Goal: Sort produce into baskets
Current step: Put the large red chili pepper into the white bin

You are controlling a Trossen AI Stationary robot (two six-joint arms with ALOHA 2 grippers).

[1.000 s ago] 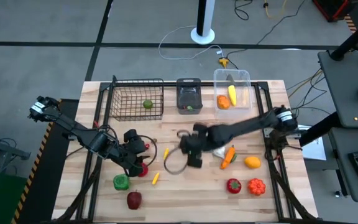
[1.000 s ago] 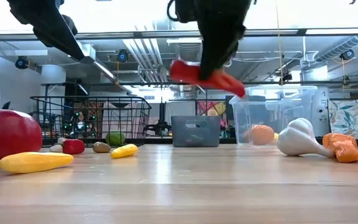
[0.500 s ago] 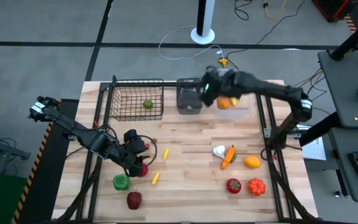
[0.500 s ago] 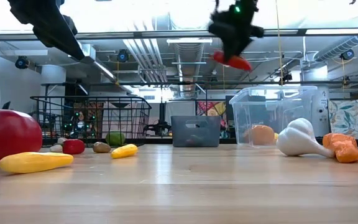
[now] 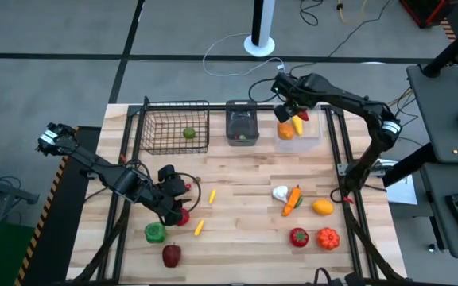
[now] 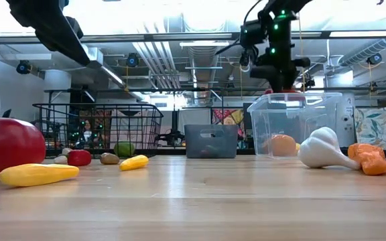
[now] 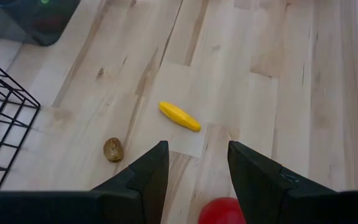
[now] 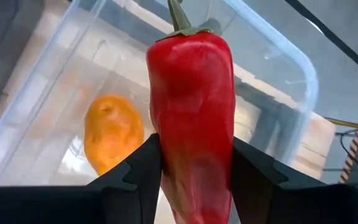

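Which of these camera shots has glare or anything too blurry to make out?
Low view: bright ceiling glare washes out the top, and the near red apple looks soft. Right wrist view: the red pepper is sharp, the clear tub behind it soft.

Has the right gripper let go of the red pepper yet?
No. The right gripper is clamped on the red pepper, held above the clear plastic tub.

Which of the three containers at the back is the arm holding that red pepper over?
The clear plastic tub, the rightmost of the three. The right gripper holds the red pepper above it, not over the wire-mesh basket or the grey bin.
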